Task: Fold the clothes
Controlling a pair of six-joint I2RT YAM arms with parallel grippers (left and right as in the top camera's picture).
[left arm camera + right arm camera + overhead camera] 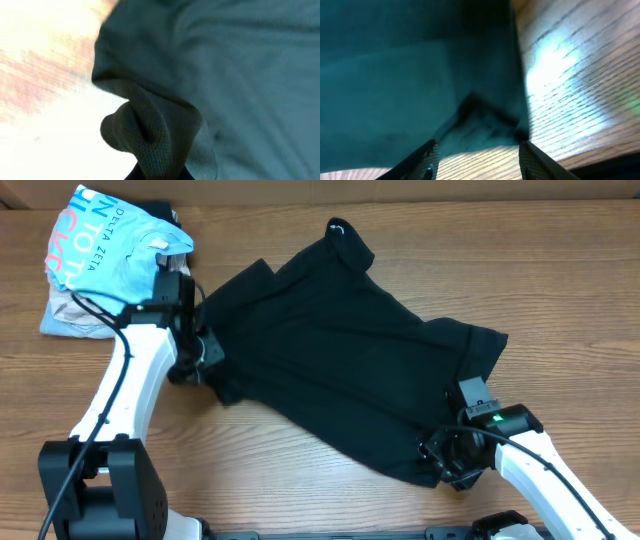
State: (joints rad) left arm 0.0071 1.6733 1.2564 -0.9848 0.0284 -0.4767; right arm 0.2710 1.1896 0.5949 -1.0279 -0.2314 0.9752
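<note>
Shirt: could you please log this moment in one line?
shirt spread | left gripper pinching edge | right gripper open at corner

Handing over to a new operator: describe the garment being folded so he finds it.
On the wooden table, look to the middle. The black shirt lies spread there, collar toward the far edge. Unlike the light blue lettered T-shirt at left, it is plain.

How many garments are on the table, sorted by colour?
Black shirt: 1
Light blue lettered T-shirt: 1
Beige garment under the blue one: at least 1, layers unclear
Total: at least 3
</note>
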